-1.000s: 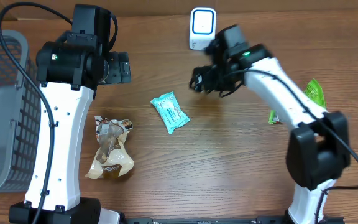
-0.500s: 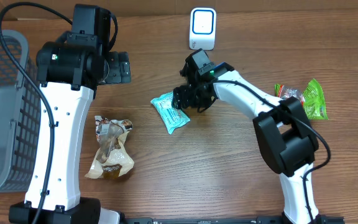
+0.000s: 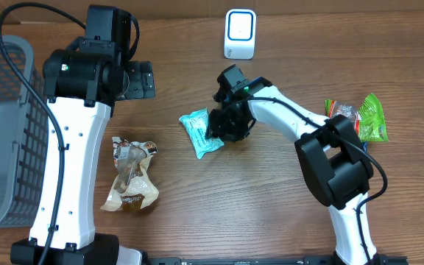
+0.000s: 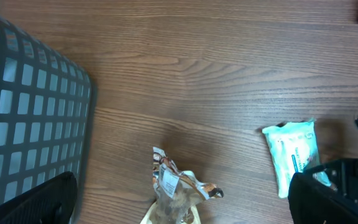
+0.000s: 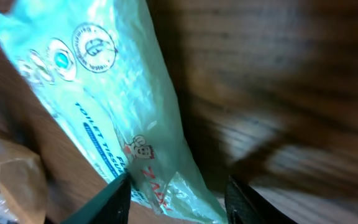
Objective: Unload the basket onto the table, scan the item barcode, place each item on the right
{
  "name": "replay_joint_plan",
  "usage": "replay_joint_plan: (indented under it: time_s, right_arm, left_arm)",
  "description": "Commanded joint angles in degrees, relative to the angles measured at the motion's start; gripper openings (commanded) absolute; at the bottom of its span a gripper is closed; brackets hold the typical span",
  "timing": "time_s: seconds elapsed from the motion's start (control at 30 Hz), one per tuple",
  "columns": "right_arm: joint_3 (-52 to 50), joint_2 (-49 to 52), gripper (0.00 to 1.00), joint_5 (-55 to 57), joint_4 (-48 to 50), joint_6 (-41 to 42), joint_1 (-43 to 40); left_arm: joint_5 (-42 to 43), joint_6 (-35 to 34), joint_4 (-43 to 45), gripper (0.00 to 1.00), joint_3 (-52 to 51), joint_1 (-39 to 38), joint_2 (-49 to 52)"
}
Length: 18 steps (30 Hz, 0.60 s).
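Wooden table [image 3: 271, 221] — grey basket [image 3: 6, 51] at frame left, contents unclear. Teal tissue pack [image 3: 197, 131] lies centre; right gripper [image 3: 223, 126] straddles its end, grip uncertain — left gripper [image 3: 140, 81] spread wide, upper left.

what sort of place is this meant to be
Probably a mock shop checkout set up on a wooden table: a small white scanner-like unit, packaged goods such as a teal tissue pack and a snack bag, and a grey mesh basket at the side.
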Motion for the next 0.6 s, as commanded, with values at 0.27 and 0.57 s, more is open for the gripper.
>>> replay_joint_plan:
  time_s: [0.27, 0.57]
  right_arm:
    - [-0.6, 0.4, 0.09, 11.9, 1.0, 10.8, 2.9]
    - [-0.5, -2.2, 0.04, 12.1, -1.0, 7.8, -0.2]
  left_arm:
    - [-0.8, 0.9, 0.0, 1.0, 1.0, 0.2, -1.1]
    - [-0.8, 0.9, 0.0, 1.0, 1.0, 0.2, -1.1]
